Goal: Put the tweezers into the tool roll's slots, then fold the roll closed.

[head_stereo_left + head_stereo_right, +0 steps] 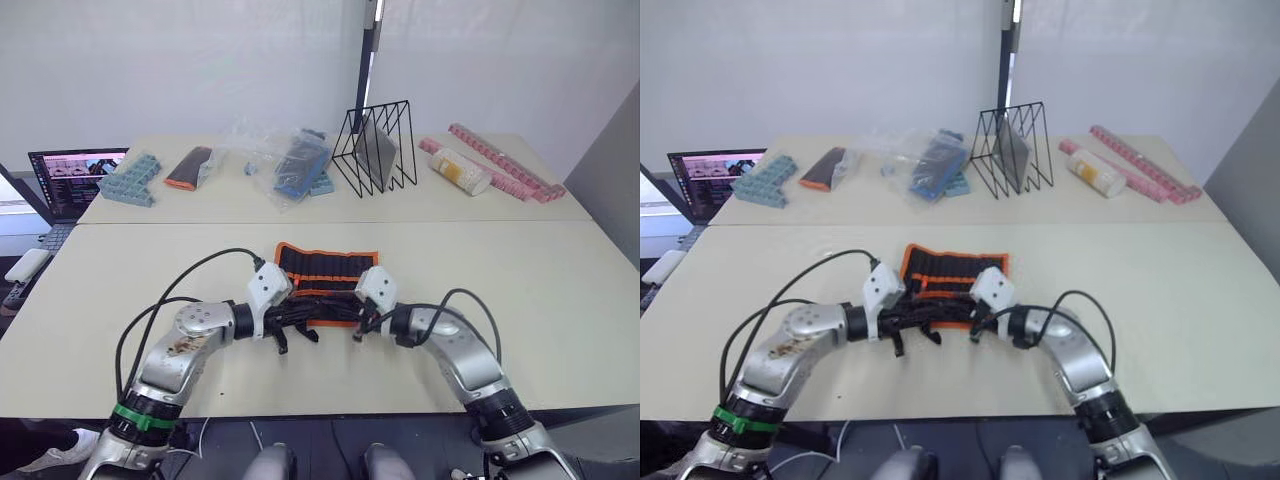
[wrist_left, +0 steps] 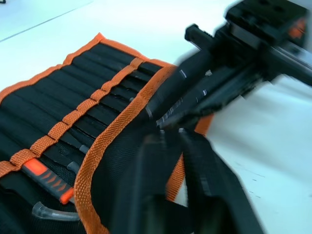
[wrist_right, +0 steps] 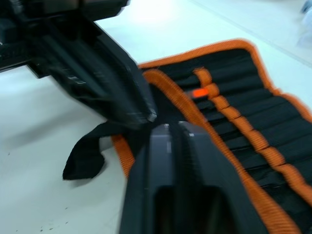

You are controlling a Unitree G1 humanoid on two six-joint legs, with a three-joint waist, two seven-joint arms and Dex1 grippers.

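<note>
The tool roll (image 1: 325, 262) lies open in the middle of the table, black with orange edging and an orange stripe (image 2: 73, 117) across its slots (image 2: 53, 105). Its near edge (image 2: 92, 161) lies on the table. My left gripper (image 1: 300, 318) and right gripper (image 1: 358, 322) meet at that near edge, both nearly shut above it. In the wrist views their tips (image 2: 170, 139) (image 3: 173, 127) nearly touch. An orange-handled tool (image 2: 46, 178) sits in one slot. The tweezers are hidden by the fabric. A black strap (image 3: 83, 161) trails on the table.
Along the far table stand a black wire rack (image 1: 375, 147), a plastic bag of blue items (image 1: 295, 165), a dark pouch with an orange end (image 1: 190, 167), blue blocks (image 1: 130, 180), a bottle (image 1: 460, 170) and pink strips (image 1: 505, 165). A laptop (image 1: 75, 180) sits far left.
</note>
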